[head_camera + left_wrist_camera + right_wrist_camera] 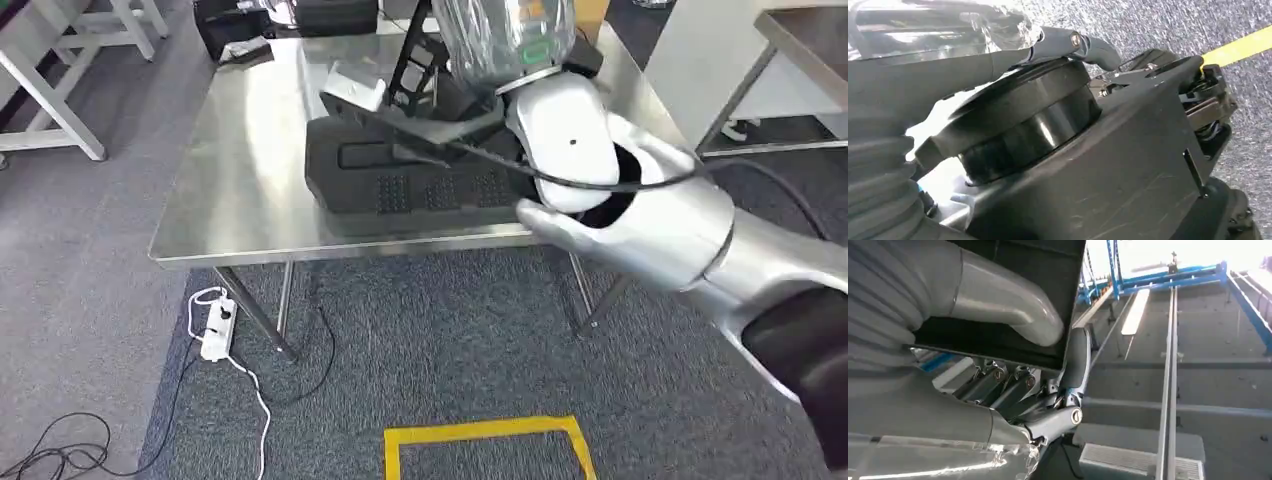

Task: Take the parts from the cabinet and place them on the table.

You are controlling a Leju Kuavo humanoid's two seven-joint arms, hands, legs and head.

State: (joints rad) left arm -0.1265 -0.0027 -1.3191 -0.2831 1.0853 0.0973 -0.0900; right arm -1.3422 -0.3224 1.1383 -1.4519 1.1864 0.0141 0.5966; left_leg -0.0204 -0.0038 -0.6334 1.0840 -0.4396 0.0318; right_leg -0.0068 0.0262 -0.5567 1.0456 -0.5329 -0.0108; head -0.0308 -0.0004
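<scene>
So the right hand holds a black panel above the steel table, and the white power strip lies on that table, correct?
No: the power strip lies on the carpet beside the table leg, per the head view; the rest holds.

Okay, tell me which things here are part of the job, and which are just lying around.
Part of the job:
black part on the table
steel table
right hand, gripping a black panel

Lying around:
white power strip
yellow floor tape
</scene>
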